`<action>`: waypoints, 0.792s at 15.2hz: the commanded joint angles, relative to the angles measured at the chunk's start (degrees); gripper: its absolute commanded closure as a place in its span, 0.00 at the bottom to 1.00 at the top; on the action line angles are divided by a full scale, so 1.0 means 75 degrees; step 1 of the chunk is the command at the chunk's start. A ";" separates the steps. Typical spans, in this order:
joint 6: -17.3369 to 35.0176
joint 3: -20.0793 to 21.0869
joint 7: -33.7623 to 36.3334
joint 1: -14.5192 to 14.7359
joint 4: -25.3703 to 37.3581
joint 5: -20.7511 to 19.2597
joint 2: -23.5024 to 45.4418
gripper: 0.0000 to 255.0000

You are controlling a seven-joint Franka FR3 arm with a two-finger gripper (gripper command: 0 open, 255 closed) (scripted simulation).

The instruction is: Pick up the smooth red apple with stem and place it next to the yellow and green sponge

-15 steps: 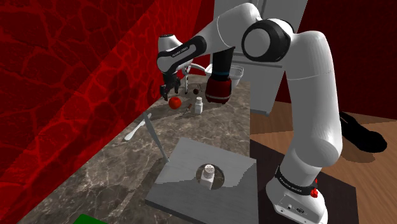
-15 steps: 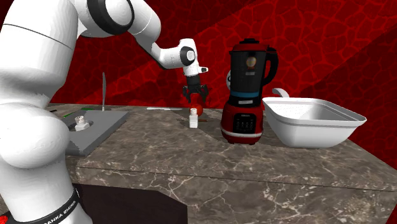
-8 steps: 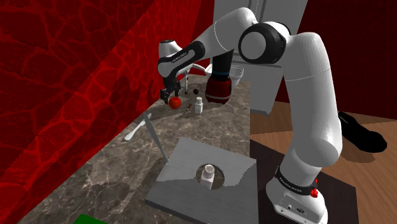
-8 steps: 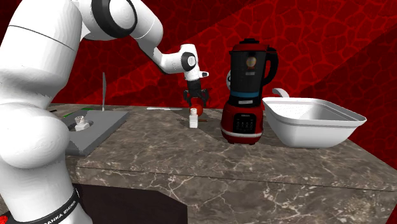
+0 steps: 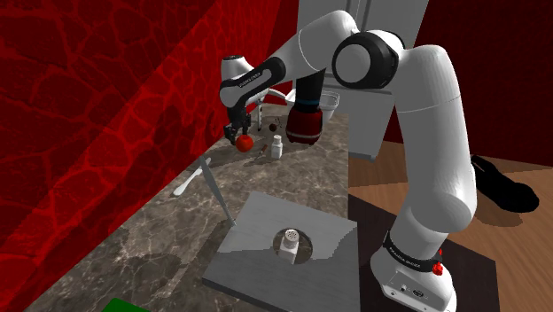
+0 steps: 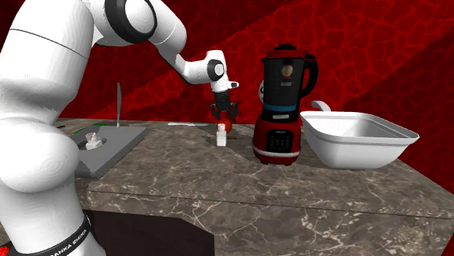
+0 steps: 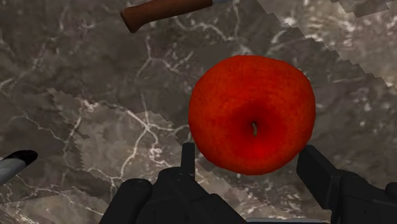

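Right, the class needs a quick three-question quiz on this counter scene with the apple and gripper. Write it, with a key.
1. True or false: the apple lies in the tub.
2. Which stands nearest the apple? A blender, B shaker, C tub.
3. Fill in: the fingers of the open gripper flank the ___.
Key: 1 false, it's on the counter; 2 B; 3 apple.
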 commanded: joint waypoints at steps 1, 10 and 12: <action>-0.0004 0.0002 0.0001 0.0002 -0.0005 0.0001 0.0005 1.00; -0.0246 0.0006 -0.0031 0.0002 0.0110 0.0013 -0.0125 1.00; -0.0413 0.0008 -0.0052 0.0002 0.0201 0.0021 -0.0202 1.00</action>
